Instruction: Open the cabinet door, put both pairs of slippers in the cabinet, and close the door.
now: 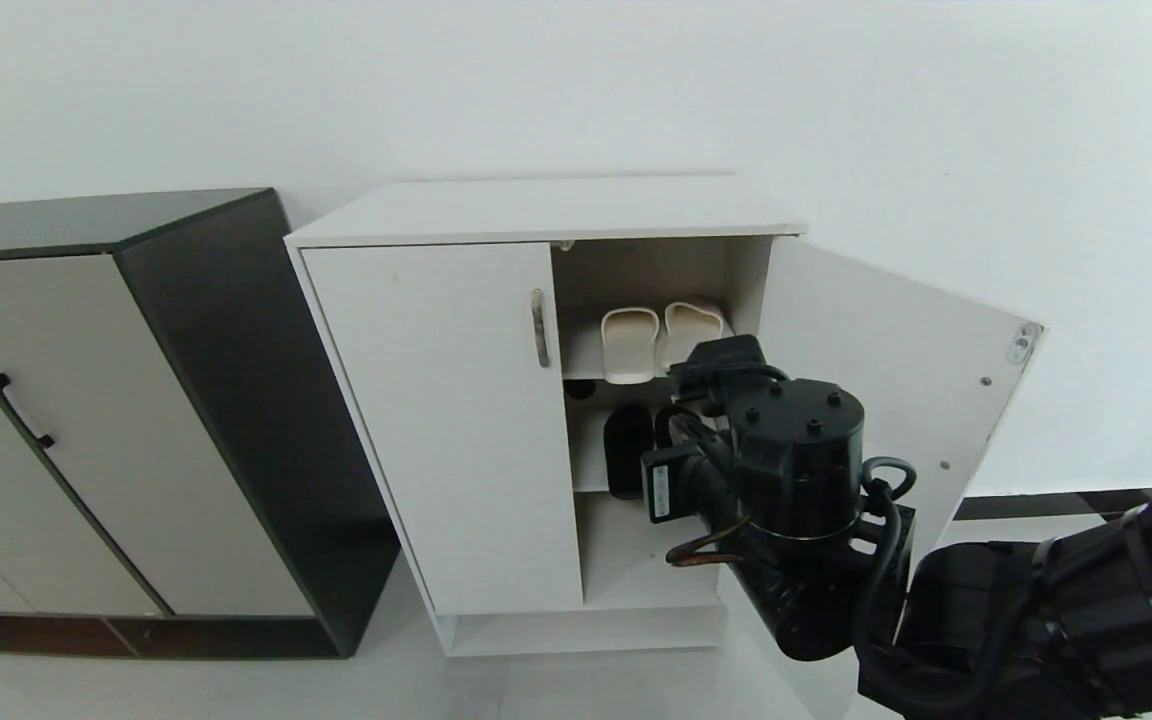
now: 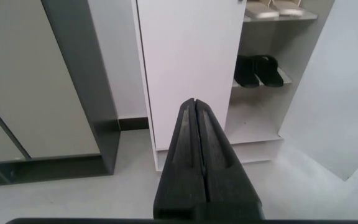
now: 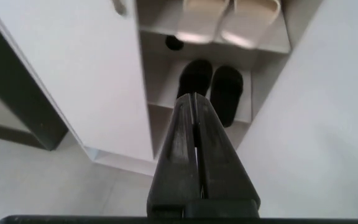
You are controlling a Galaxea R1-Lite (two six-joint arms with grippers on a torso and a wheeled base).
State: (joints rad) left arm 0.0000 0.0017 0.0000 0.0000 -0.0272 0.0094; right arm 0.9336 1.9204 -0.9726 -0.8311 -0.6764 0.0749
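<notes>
Right claw [image 3: 194,102] pinched shut, seemingly empty, facing the shelves | left claw [image 2: 194,106] shut, hanging back | white slippers [image 1: 661,335] top shelf, black slippers [image 1: 628,450] beneath, tucked in clear of the swing | door [image 1: 886,370] wide open, closing likely next

In the head view the right arm [image 1: 801,470] covers half the black slippers [image 1: 628,448]; the dark cabinet [image 1: 206,400] is cropped.

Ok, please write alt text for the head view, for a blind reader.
A white cabinet has its right door open, with white slippers on the upper shelf and black slippers on the shelf below. The right gripper is in front of the open side. A dark cabinet stands to the left.
</notes>
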